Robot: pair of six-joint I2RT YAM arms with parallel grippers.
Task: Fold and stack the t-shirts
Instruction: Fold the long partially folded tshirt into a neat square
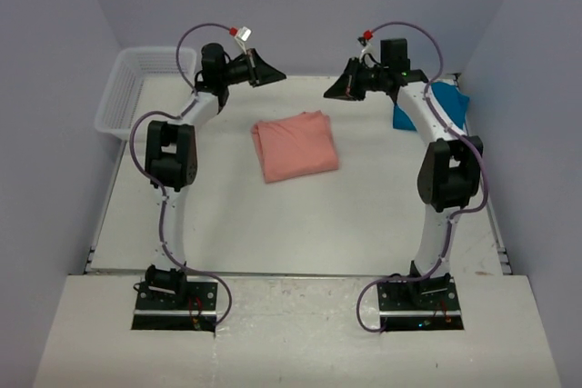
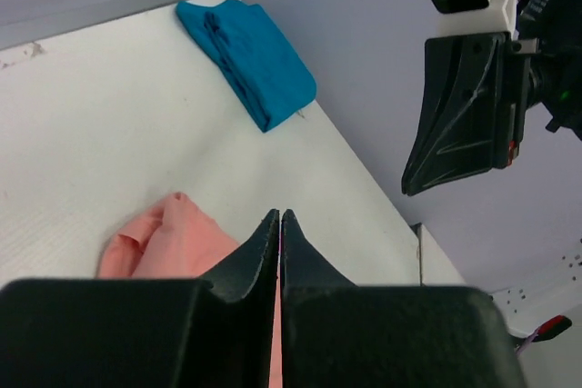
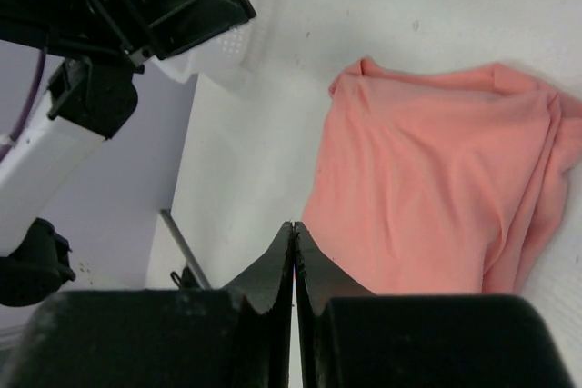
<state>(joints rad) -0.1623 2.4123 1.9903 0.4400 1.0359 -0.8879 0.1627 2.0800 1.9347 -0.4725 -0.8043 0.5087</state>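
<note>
Shirts lie apart: the pink shirt (image 1: 294, 145) folded in the middle, the teal shirt (image 1: 449, 98) at the far right. Left gripper (image 2: 279, 217) and right gripper (image 3: 293, 227) hang pinched together, holding nothing. Lifting either shirt by one layer could spill its fold.

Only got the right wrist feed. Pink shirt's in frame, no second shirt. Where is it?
Observer: The teal shirt lies at the far right edge of the table, behind the right arm, apart from the pink shirt.
Operator: Is it folded?
Observer: Yes. The left wrist view shows a folded bundle, with layers showing along one edge.
Operator: Left gripper holding anything?
Observer: No. The left gripper is shut on nothing, raised above the table.
</note>
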